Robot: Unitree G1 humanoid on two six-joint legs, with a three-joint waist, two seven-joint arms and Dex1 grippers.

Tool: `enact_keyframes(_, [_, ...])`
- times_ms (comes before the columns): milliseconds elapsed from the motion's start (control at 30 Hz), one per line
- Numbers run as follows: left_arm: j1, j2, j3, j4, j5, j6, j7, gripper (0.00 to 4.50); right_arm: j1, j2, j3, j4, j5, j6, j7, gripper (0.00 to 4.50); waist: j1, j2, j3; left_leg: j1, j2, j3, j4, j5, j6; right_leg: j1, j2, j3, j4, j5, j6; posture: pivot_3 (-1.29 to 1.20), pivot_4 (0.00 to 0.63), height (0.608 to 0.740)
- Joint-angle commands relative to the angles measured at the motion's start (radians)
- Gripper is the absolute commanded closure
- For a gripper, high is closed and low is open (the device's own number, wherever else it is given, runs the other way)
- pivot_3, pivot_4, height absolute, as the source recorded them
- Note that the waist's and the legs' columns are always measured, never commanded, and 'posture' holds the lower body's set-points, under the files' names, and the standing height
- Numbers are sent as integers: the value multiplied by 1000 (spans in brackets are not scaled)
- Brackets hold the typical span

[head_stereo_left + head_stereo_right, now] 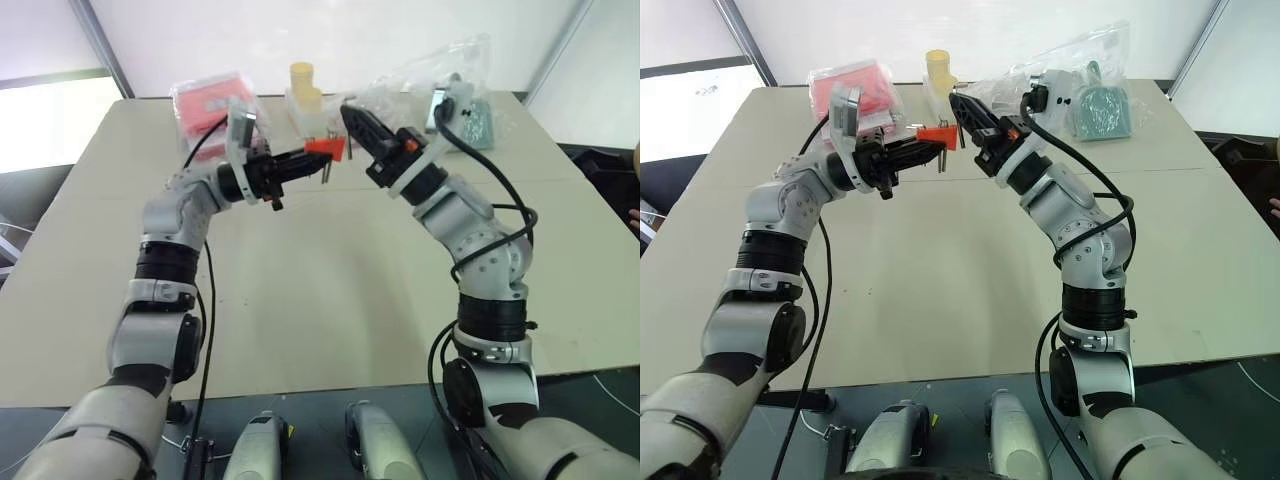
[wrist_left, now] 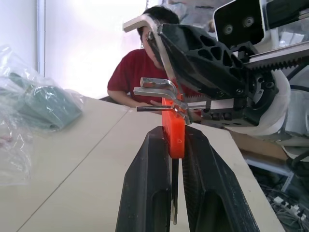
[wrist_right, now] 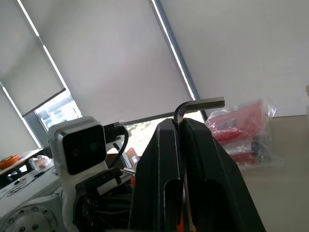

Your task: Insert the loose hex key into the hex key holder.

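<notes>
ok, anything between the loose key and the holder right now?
Nothing visible. The right gripper is shut on the loose hex key, the left gripper shut on the hex key holder. Both are held above the table, close together, with open air between them. The key is not yet in the holder.

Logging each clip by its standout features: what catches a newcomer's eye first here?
Two raised grippers meet above the beige table. The left gripper clamps the small orange-red plastic hex key holder; the right gripper pinches the thin grey L-shaped loose hex key close beside it. Behind lie red packets in clear bags.
</notes>
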Motion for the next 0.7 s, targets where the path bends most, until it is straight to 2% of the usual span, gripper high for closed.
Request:
enact_keyframes(33, [19,18,-10,-35,11,-15,-18,4500,-37,-9,-18,-12,0,-31,4,4451,0,0,0,0,0,0,0,0,0,0,0,0,0,0,0,0,150,739])
enact_keyframes(700, [17,-27,-10,-67,-14,17,-15,4500,-38,2,-10,-24,4,-34,-6,4451,0,0,0,0,0,0,0,0,0,0,0,0,0,0,0,0,150,739])
